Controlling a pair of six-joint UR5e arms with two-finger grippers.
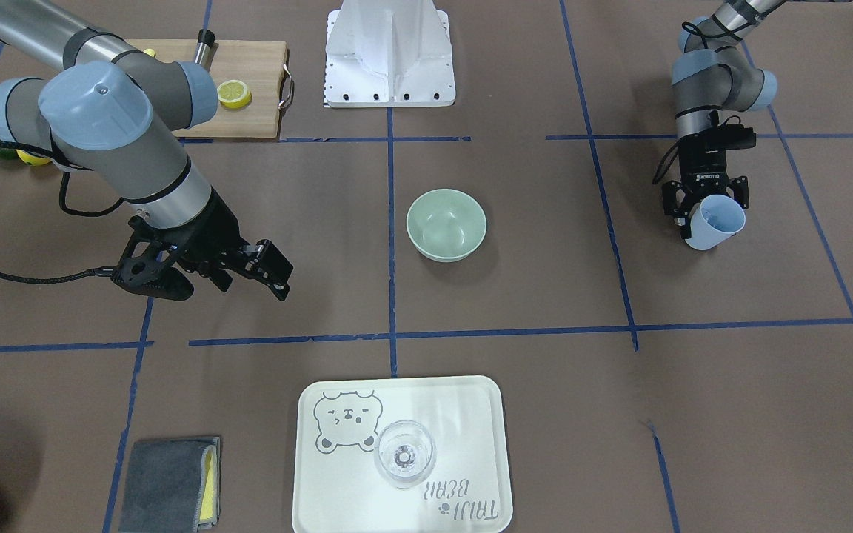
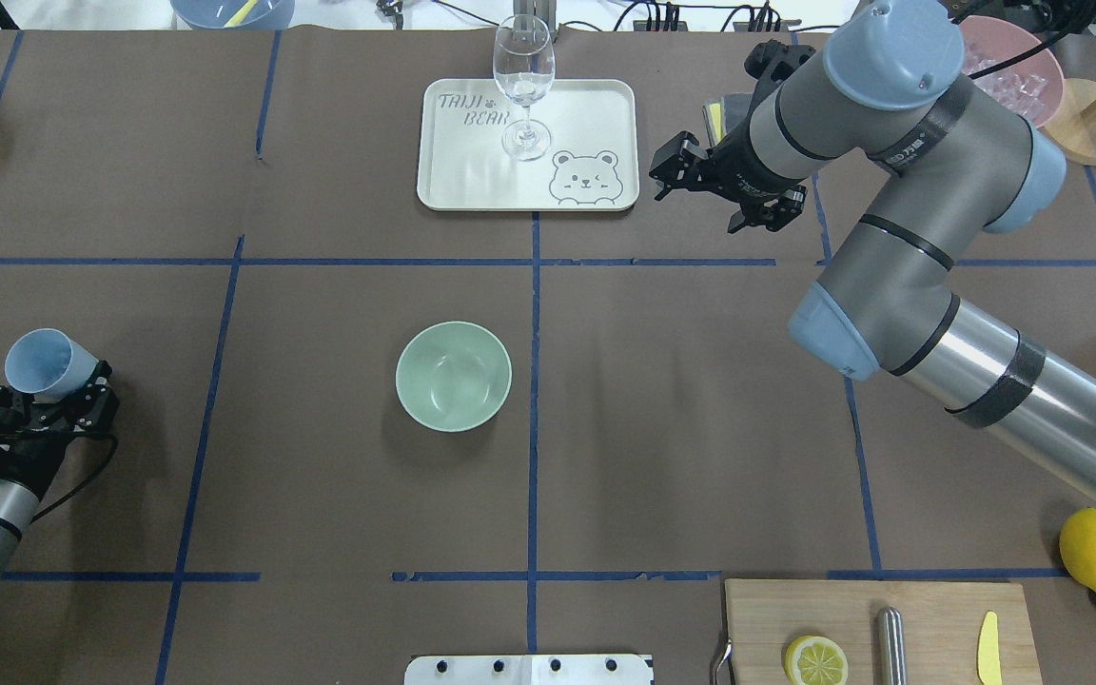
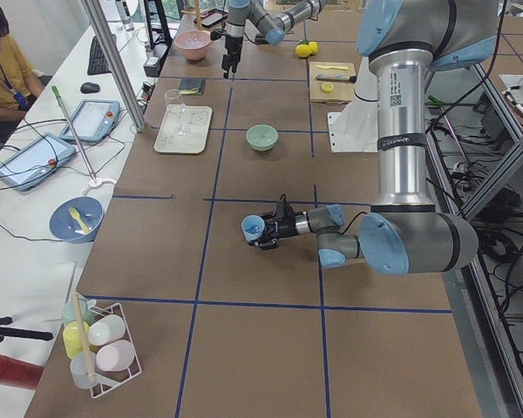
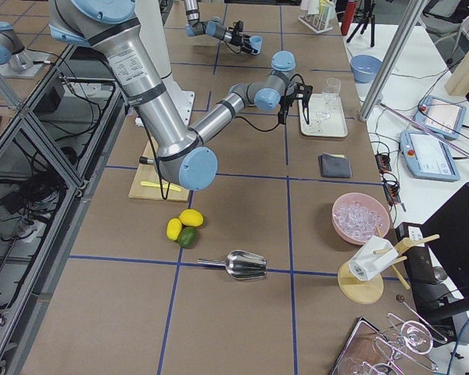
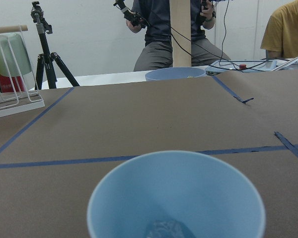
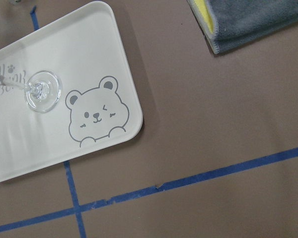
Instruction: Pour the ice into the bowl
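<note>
While the left gripper [image 2: 58, 392] clamps a smooth light blue cup [image 2: 42, 362] of glassy ice [image 5: 164, 230], the matte bowl [image 2: 454, 375] sits well rightward. The right gripper [image 2: 697, 205] gapes.

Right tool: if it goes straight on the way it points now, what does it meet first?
Probably the bare brown table cover, in the gap between the tray and the grey cloth. The right tool is open and angled down; depth is unclear.
</note>
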